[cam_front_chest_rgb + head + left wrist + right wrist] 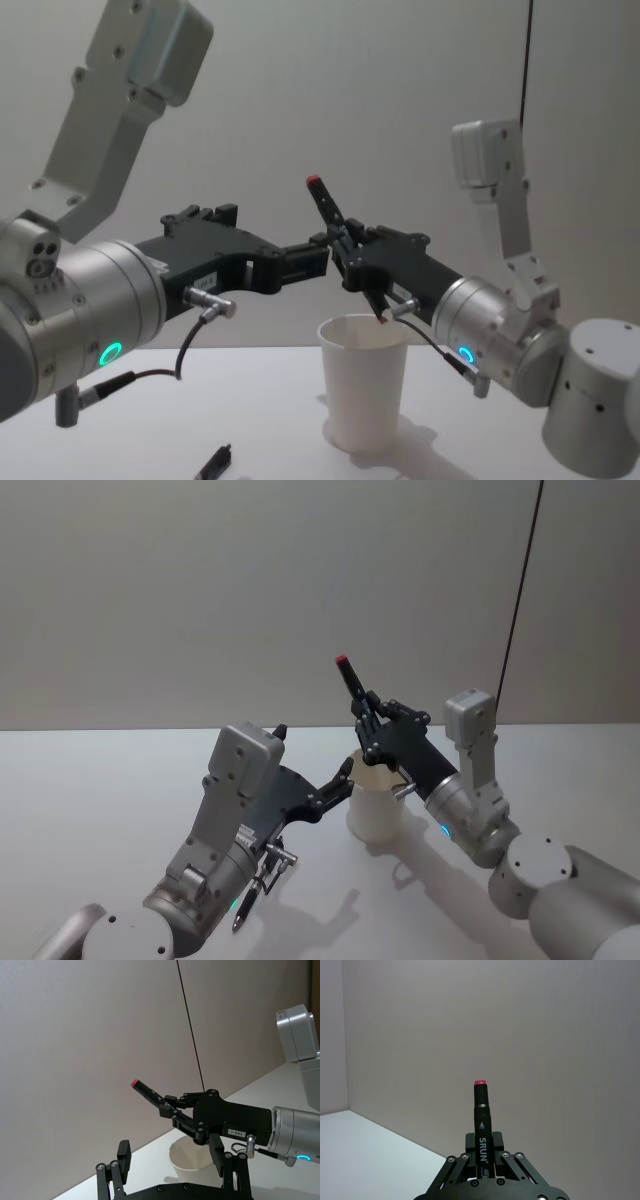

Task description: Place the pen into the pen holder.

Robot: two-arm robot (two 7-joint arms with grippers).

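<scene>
Since your right gripper [367, 716] is clamped low on the probably light, rigid red-capped black pen [350, 683] over the tippable white paper cup [375, 810], release gently; the left gripper [342, 778] gapes empty.

The white counter [100, 800] carries the cup [375, 810], standing upright, and a dark pen-like stick [248, 902] lying apart from it, nearer the robot.

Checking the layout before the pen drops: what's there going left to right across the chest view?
A small dark object on the table → left claw → white paper cup → right arm's grey wrist. The right claw holding the pen overlaps the cup, so it's left out.
</scene>
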